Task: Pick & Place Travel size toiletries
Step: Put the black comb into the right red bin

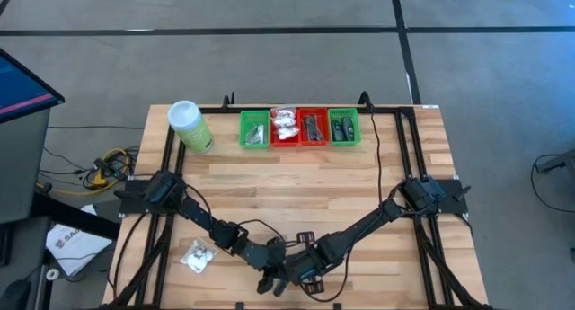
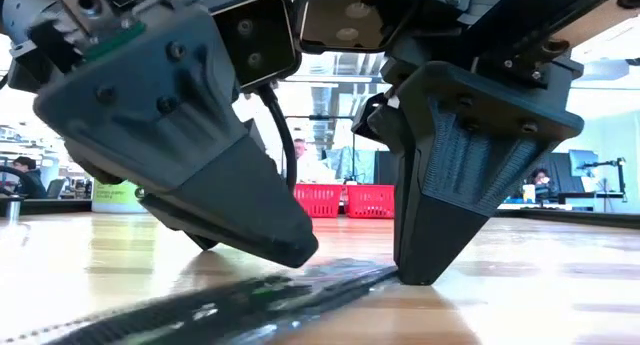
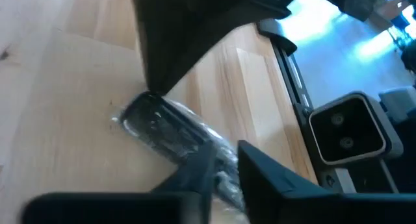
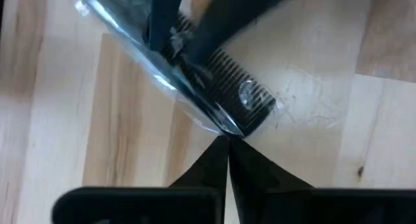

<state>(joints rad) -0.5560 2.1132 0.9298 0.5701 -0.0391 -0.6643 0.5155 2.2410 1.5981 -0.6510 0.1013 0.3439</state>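
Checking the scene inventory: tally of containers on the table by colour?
Green trays: 2
Red trays: 2
Light-green canister: 1
Total: 5

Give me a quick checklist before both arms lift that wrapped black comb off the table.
1. Right gripper shut on the wrapped comb at its wrapper edge: ok.
2. Left gripper closed on the comb: not yet, still closing.
3. Comb flat on the table, not lifted: ok.
4. Both grippers at the near table edge: ok.
5. Trays standing at the far edge: ok.
6. White packet apart from the arms: ok.
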